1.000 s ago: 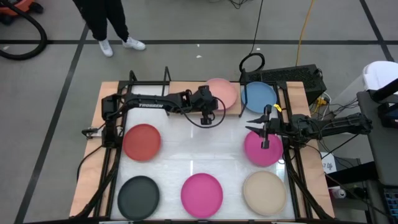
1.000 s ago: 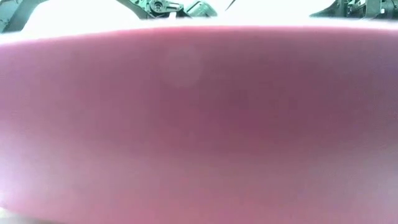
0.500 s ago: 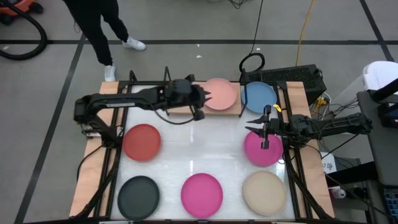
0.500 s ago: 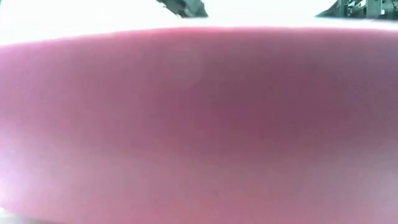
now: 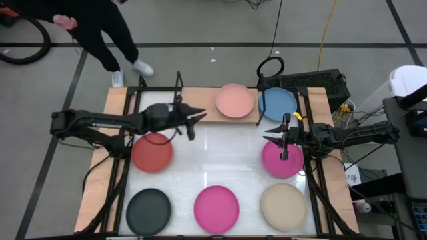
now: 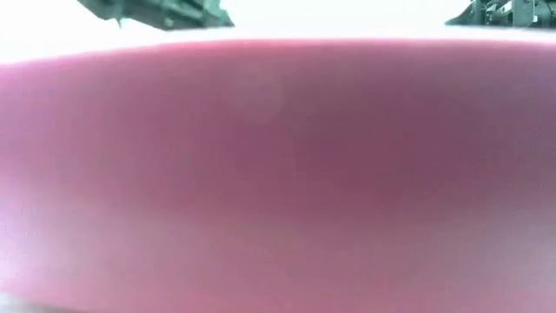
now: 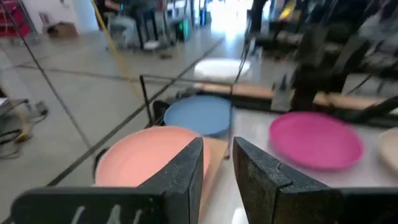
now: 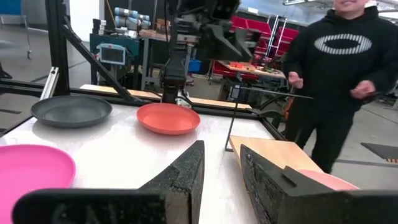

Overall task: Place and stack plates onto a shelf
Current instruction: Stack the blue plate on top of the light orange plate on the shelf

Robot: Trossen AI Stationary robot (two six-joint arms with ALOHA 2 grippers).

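In the high view the light pink plate (image 5: 235,101) lies on the light-wood shelf (image 5: 205,100) at the table's far edge, and the blue plate on the tabletop just right of it. The red (image 5: 152,152), black (image 5: 149,208), beige (image 5: 283,205) and two magenta plates (image 5: 216,208) (image 5: 281,160) rest flat on the white tabletop. No purple plate shows. My left gripper (image 5: 198,120) (image 7: 217,155) hovers open between the shelf and the red plate, holding nothing. My right gripper (image 5: 270,139) (image 8: 222,158) waits open over the far rim of the right magenta plate.
A person (image 5: 100,27) (image 8: 336,74) stands beyond the table's far left corner. A black metal frame (image 5: 160,87) rises at the shelf's left end. One magenta plate (image 6: 278,174) fills the low view. Bare white tabletop (image 5: 220,153) lies in the middle.
My left gripper has drawn back from the pink plate on the shelf toward the table's left edge, its arm folding leftward. The pink plate has stayed in place on the shelf. The person beyond the far edge has stepped closer to the table.
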